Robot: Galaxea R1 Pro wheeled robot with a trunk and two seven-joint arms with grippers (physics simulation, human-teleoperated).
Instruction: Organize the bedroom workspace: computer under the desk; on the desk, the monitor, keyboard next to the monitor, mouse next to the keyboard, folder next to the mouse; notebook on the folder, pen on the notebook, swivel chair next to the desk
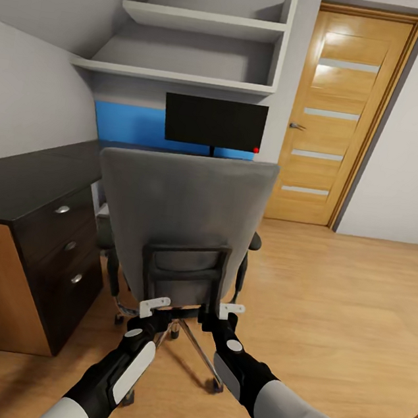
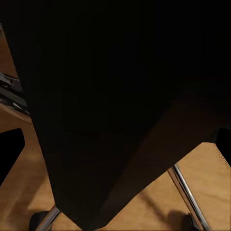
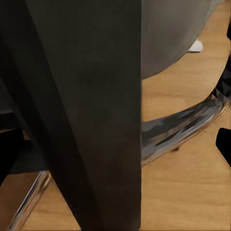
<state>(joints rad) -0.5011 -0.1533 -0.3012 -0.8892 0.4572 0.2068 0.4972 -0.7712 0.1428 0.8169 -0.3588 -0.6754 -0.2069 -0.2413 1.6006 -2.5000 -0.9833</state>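
we face the back of the swivel chair, which stands between us and the desk. our left gripper and right gripper both sit low against the chair's black back frame, one on each side of it. in the head view the white fingertips point at the backrest's lower edge, but we cannot tell whether either claw is apart or clamped on the frame. ahead of both claws and above them, past the backrest, the monitor stands on the desk before the blue back panel. below the claws the chrome base spreads over the wood floor. beyond the right claw is the wooden door; beside the left claw, a dark drawer cabinet.
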